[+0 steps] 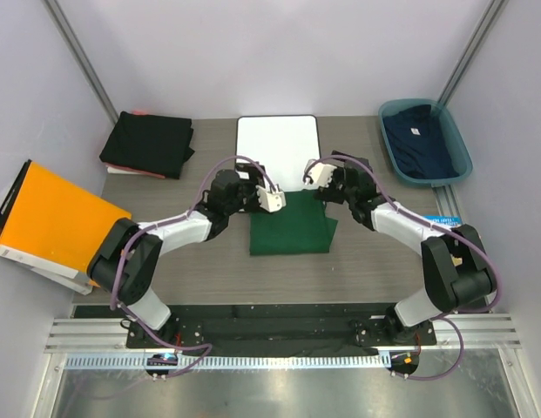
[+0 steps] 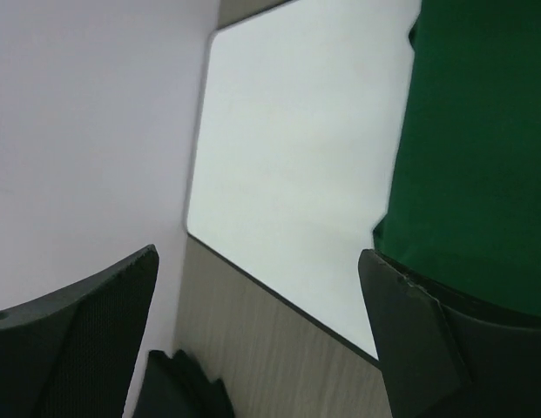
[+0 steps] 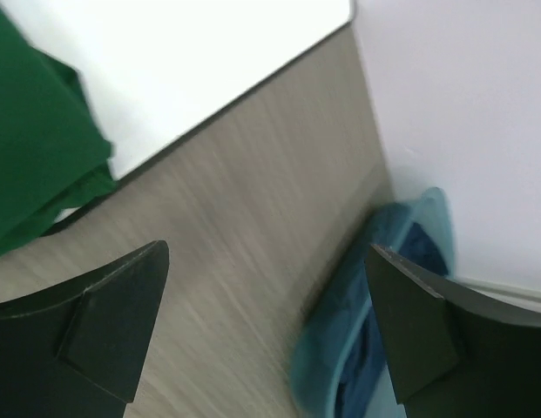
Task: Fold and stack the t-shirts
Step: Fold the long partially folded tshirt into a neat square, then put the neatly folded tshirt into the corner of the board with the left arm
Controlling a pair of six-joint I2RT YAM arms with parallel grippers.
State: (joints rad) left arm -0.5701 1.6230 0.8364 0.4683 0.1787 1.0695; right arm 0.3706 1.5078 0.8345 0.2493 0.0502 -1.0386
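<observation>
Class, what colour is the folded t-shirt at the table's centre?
The t-shirt is dark green; top external view shows it best.

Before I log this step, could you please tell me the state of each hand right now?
Left hand: open, holding nothing.
Right hand: open, holding nothing.

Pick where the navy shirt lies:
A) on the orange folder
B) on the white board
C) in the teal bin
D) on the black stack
C: the navy shirt lies inside the teal bin at the table's far right corner, apart from the board, stack and folder.
</observation>
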